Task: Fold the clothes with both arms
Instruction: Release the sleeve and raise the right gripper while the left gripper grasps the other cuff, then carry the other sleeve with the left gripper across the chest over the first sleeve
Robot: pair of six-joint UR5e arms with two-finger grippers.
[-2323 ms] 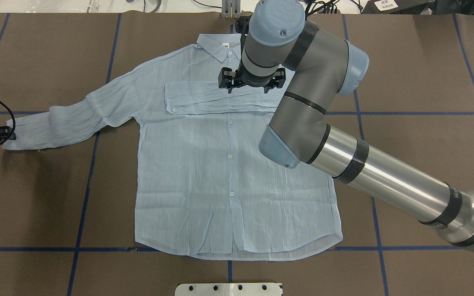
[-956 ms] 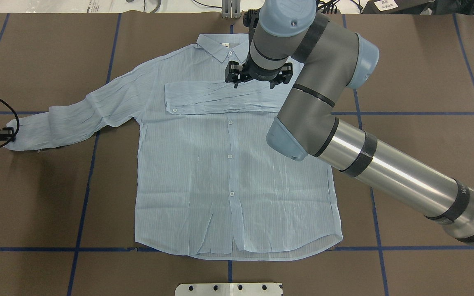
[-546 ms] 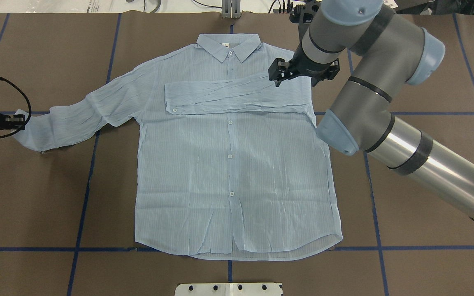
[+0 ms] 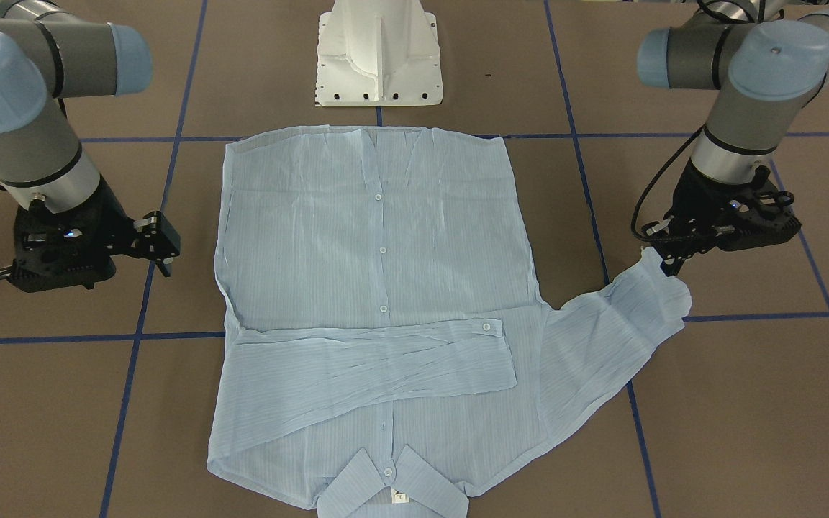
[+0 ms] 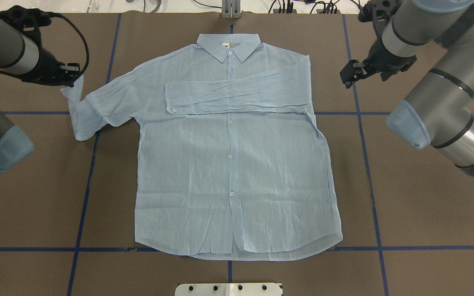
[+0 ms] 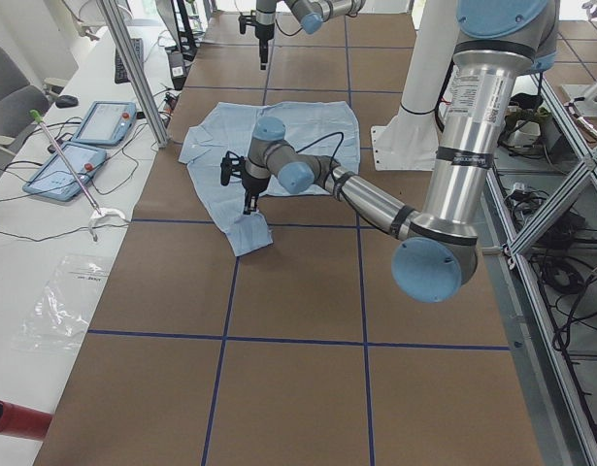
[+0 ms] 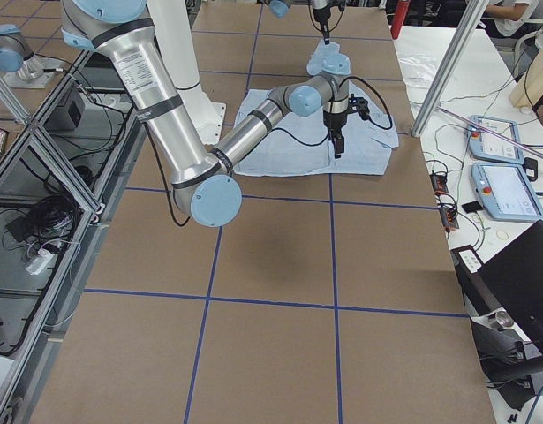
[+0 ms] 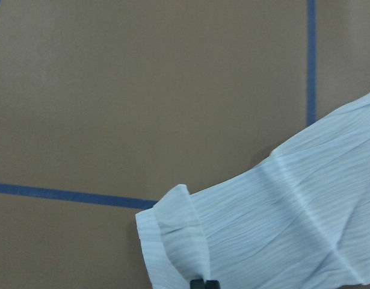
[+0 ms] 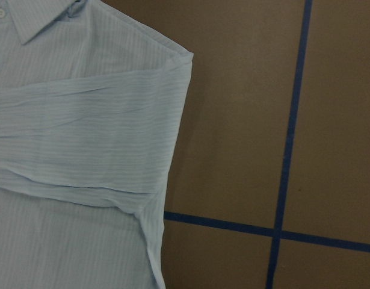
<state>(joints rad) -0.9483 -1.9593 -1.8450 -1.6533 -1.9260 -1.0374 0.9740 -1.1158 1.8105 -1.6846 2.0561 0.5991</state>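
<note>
Shirt: one, flat, front up on brown surface. Long axis collar-to-hem; collar away from robot, hem toward base. Neck label: small, white, print too small to read. Buttons visible: five, cuff one included. Right sleeve folded across chest, cuff toward robot's left. Left sleeve out sideways; left tool pinching its raised cuff. Right tool spread, empty, beside shoulder, apart.

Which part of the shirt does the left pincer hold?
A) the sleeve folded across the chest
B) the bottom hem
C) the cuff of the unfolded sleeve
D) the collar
C: the left pincer is shut on the cuff of the sleeve that sticks out from the shirt.
</note>
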